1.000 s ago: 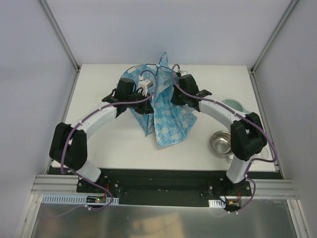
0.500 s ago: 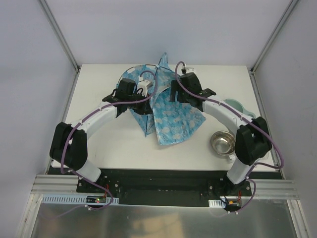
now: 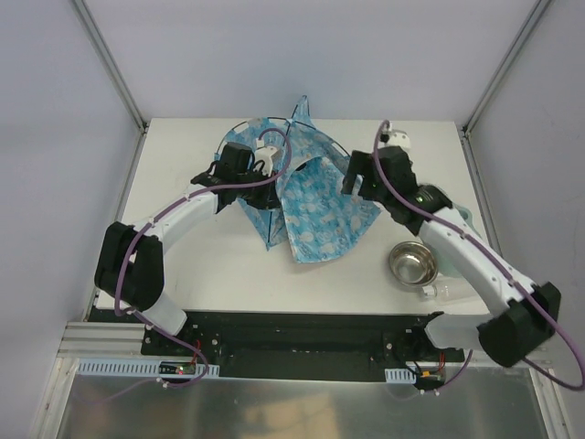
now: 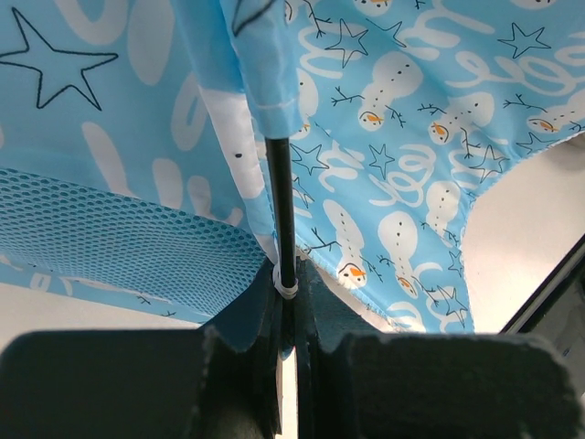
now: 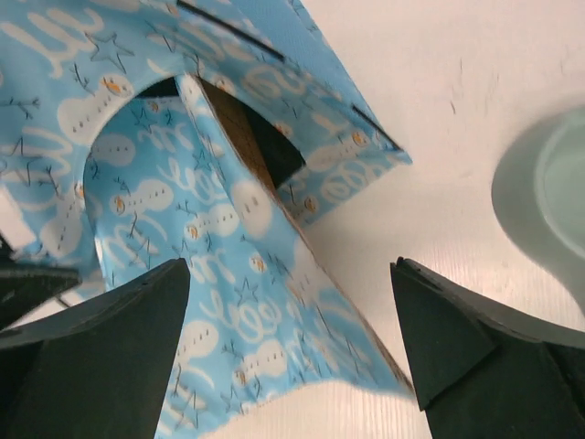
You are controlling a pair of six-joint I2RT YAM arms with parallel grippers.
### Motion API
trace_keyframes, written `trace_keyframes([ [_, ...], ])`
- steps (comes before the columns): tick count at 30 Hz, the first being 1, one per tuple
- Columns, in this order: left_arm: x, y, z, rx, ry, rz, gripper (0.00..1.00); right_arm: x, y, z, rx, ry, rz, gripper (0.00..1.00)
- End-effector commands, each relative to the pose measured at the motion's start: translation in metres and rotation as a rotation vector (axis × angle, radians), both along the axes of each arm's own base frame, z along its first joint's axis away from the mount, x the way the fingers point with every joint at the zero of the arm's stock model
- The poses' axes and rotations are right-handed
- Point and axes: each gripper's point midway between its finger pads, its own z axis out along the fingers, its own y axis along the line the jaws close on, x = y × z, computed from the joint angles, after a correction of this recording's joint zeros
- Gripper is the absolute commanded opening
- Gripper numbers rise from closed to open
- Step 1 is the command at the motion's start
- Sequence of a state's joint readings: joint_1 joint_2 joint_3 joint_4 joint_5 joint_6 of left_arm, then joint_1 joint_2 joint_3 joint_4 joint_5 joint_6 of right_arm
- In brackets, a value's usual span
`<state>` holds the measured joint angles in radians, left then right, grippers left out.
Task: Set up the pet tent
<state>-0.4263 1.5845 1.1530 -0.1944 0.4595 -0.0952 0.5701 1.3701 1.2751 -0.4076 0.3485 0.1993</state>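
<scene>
Pet tent (image 3: 311, 197), one grip
Left gripper (image 4: 286, 302) pinches its black pole (image 4: 281, 210), fabric just ahead; right gripper (image 5: 291, 274) gapes wide above it.

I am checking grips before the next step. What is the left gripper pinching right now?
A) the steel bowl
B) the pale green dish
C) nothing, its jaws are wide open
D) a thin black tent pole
D: the left wrist view shows the left gripper shut on the thin black pole, which runs up into a fabric sleeve of the pet tent.
</scene>
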Motion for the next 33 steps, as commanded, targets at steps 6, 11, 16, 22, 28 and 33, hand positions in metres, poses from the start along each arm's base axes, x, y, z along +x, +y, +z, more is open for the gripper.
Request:
trace_keyframes([
  [6,-0.014,0.005,-0.009,0.031,0.085,0.025,0.0,-0.101,-0.007,-0.087,0.227,0.154,0.097,0.98],
  [11,-0.018,0.009,-0.011,0.038,0.088,0.028,0.0,-0.095,-0.006,-0.119,0.275,0.093,0.071,0.96],
  [16,-0.021,0.009,-0.008,0.03,0.09,0.027,0.0,-0.069,0.009,-0.126,0.304,0.045,0.067,0.93],
  [22,-0.021,0.005,-0.003,0.01,0.088,0.015,0.0,-0.046,0.043,-0.128,0.359,0.04,0.148,0.55],
  [28,-0.028,-0.002,0.002,-0.02,0.095,-0.048,0.0,-0.033,0.061,-0.092,0.417,0.011,0.185,0.0],
  [33,-0.035,-0.004,0.003,-0.032,0.105,-0.092,0.0,-0.02,0.079,-0.063,0.477,0.005,0.217,0.0],
])
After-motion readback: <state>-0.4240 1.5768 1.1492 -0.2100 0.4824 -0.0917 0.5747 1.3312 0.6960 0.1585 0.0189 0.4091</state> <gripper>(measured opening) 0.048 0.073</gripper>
